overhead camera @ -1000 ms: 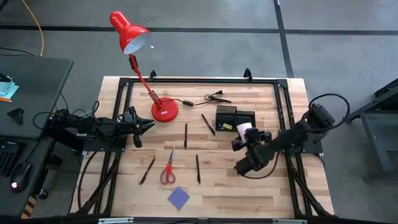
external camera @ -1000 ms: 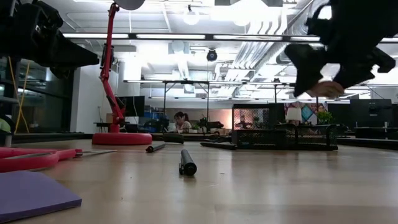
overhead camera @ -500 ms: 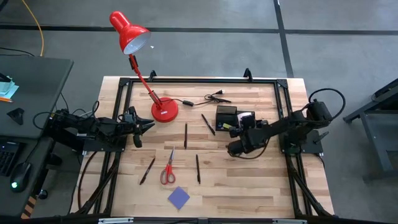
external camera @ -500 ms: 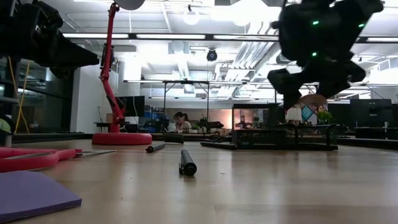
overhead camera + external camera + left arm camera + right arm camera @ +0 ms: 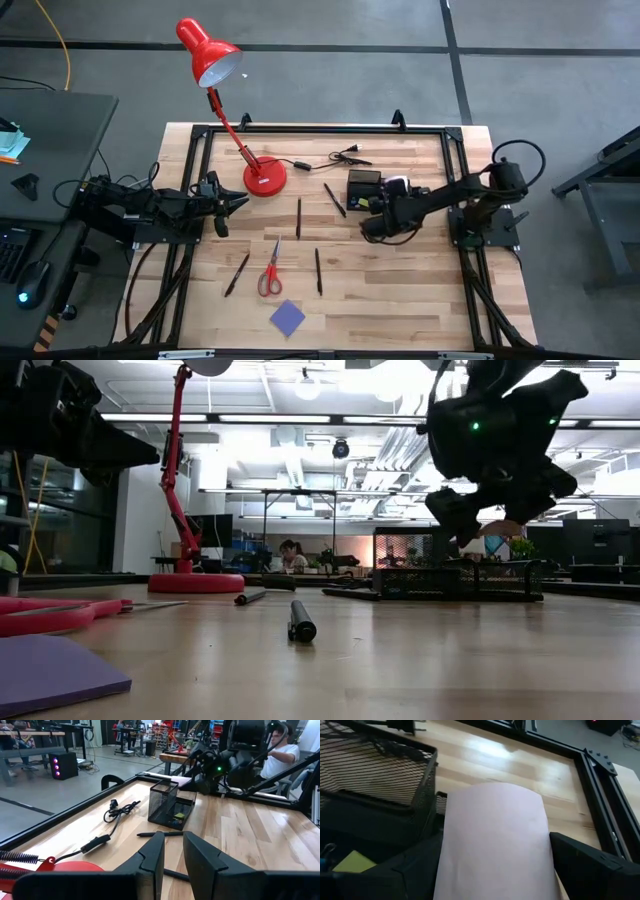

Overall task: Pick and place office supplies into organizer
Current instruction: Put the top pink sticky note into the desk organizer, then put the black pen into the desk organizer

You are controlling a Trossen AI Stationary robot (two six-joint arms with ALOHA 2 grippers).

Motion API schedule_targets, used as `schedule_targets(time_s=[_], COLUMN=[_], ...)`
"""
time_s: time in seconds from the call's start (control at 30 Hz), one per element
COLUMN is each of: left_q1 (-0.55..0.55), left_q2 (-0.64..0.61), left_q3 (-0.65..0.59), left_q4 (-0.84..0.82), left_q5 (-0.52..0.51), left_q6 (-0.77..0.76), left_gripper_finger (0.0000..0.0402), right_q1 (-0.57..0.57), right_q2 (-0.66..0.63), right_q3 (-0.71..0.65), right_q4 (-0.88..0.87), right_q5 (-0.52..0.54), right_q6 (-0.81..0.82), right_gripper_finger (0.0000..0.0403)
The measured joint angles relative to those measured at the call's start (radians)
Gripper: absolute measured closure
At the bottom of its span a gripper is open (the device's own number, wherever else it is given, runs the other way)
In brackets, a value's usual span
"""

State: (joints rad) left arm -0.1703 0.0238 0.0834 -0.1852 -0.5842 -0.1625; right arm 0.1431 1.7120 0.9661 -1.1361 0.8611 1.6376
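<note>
Pink pad (image 5: 495,840) sits clamped across its width in the right claw (image 5: 385,205), held over the black mesh organizer (image 5: 367,188) near the far middle of the worktop (image 5: 400,290). My worry is a snag: the pad looks nearly as wide as the low compartment, so a slightly skewed drop could leave an edge hung on the mesh wall or tip it out onto the wood. A yellow piece (image 5: 351,861) already lies inside. The pad is flat, pale and square-cornered. The left claw (image 5: 172,855) waits nearly closed and empty by the lamp base (image 5: 265,178).
</note>
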Motion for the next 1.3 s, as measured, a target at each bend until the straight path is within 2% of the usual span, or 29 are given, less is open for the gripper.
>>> schedule_targets(time_s=[0.3, 0.87, 0.97, 1.13, 1.3], left_q1=[0.000, 0.000, 0.000, 0.000, 0.000], left_q2=[0.000, 0.000, 0.000, 0.000, 0.000], left_q3=[0.000, 0.000, 0.000, 0.000, 0.000], left_q4=[0.000, 0.000, 0.000, 0.000, 0.000], left_q5=[0.000, 0.000, 0.000, 0.000, 0.000], left_q6=[0.000, 0.000, 0.000, 0.000, 0.000], left_gripper_finger=[0.0339, 0.0339, 0.0339, 0.0339, 0.0339], right_q1=[-0.039, -0.045, -0.046, -0.045, -0.045], right_q2=[0.037, 0.044, 0.044, 0.044, 0.044], right_q3=[0.000, -0.001, -0.001, -0.001, -0.001], right_q4=[-0.001, 0.064, 0.067, 0.084, 0.075], right_q5=[-0.056, -0.035, -0.031, -0.027, -0.001], right_q6=[-0.008, -0.091, -0.114, -0.092, -0.070], right_gripper_finger=[0.0073, 0.0072, 0.0057, 0.0012, 0.0012])
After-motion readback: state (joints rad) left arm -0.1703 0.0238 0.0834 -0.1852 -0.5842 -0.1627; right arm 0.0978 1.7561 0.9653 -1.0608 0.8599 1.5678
